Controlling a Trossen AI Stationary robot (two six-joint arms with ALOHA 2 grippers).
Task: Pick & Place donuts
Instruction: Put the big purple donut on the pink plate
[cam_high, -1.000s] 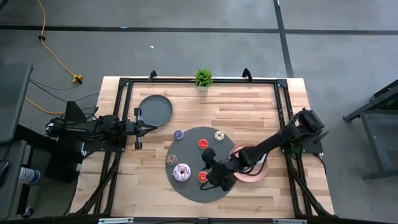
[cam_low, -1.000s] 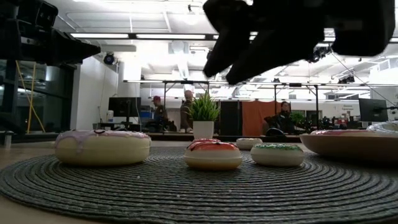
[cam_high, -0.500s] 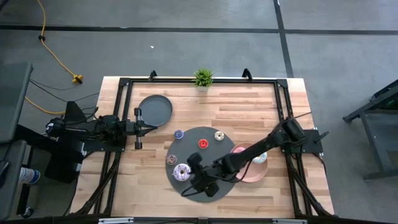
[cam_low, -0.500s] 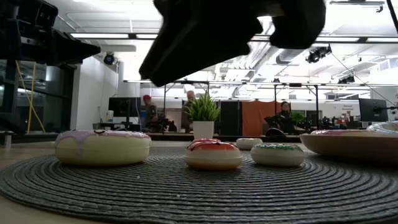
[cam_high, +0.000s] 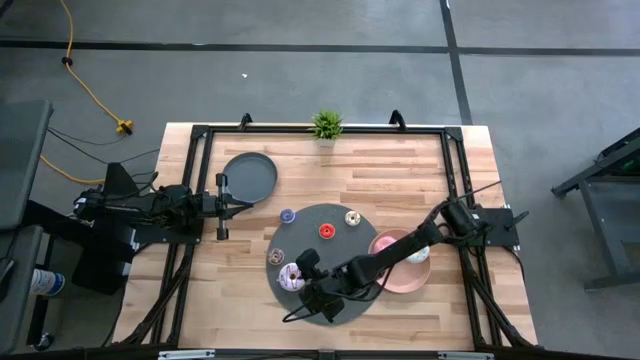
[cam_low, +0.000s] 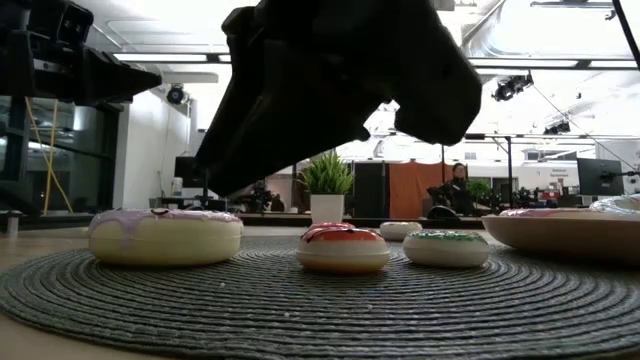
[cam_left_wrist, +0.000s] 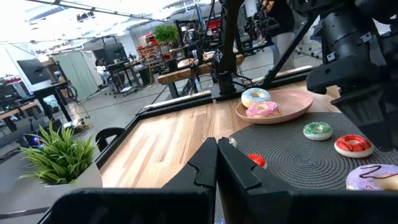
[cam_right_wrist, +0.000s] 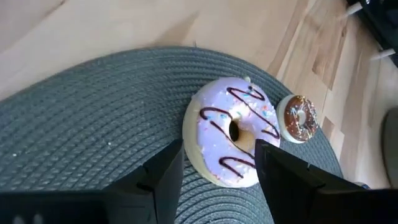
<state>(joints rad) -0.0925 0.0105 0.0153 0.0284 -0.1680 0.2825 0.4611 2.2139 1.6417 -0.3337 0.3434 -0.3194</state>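
- The right gripper (cam_high: 303, 272) hung over the grey woven mat (cam_high: 345, 222), its fingers (cam_right_wrist: 163, 177) spread apart and empty, straddling the lilac donut (cam_right_wrist: 231, 130) from above; the donut lay flat near the mat's edge, with a small brown donut (cam_right_wrist: 301, 117) just beside it.
- Two frosted donuts (cam_left_wrist: 261, 104) sat in the pink plate (cam_left_wrist: 292, 109); the red (cam_low: 343, 247) and green (cam_low: 446, 246) ones lay on the mat.
- The left gripper (cam_left_wrist: 216, 163) waited shut, near the dark plate (cam_high: 249, 176).
- Risks, as I judged them: a descent off-centre could land a finger on the frosting and tip the donut; a sideways nudge could shove it into the brown one; smooth icing could slip through a shallow pinch.
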